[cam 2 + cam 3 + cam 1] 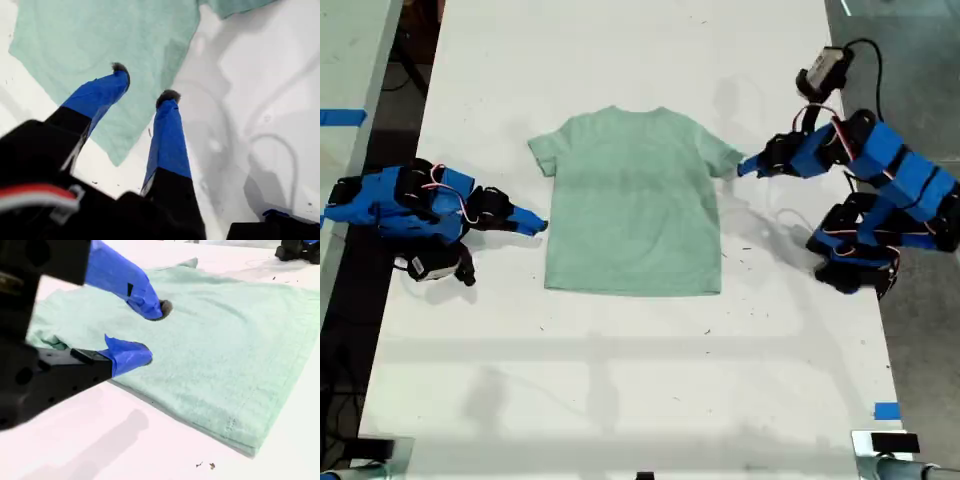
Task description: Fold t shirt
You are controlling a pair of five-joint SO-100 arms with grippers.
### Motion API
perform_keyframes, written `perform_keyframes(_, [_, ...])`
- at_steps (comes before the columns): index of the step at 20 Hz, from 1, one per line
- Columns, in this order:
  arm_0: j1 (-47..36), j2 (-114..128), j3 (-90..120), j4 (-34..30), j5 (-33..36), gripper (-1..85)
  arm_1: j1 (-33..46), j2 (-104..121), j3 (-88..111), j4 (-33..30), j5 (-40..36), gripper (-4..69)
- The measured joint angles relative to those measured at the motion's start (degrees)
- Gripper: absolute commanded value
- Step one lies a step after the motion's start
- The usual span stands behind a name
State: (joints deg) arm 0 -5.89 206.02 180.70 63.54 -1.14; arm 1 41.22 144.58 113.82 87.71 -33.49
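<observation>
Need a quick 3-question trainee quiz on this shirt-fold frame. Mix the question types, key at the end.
1. True or false: the t shirt is already folded in half.
2. My first tool is: A) shut on a sleeve; B) open, at the shirt's edge; C) out of view.
3. On which side of the shirt, in the exterior view, does my second tool sit?

Key
1. False: it lies spread flat, with both sleeves out.
2. B: the fingers stand apart with nothing gripped between them.
3. The exterior view's left, with its open fingers at the shirt's edge.
</observation>
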Motion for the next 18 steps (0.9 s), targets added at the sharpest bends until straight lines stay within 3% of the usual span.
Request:
perform_keyframes(3, [0.0, 0.0, 0.0, 0.0, 0.0, 11.0, 9.6, -18.4, -10.4, 0.5, -6.2, 21.8])
perform_keyframes(6, [0.0, 0.0, 0.0, 0.0, 0.0, 11.0, 15.6, -33.0, -14.5, -3.8, -10.3, 22.0])
perform_keyframes(9, [0.0, 0.0, 0.0, 0.0, 0.0, 11.0, 19.2, -44.7, -16.6, -10.5, -12.8, 22.5])
perform_keyframes(13, [0.0, 0.0, 0.0, 0.0, 0.0, 11.0, 21.4, -59.6, -25.0, -14.2, -15.0, 22.2])
perform_keyframes(16, [0.0, 0.0, 0.0, 0.0, 0.0, 11.0, 22.7, -65.9, -27.6, -14.9, -15.4, 19.9])
perform_keyframes(18, [0.0, 0.0, 0.0, 0.0, 0.0, 11.0, 23.0, -67.4, -27.9, -15.4, -15.4, 8.7])
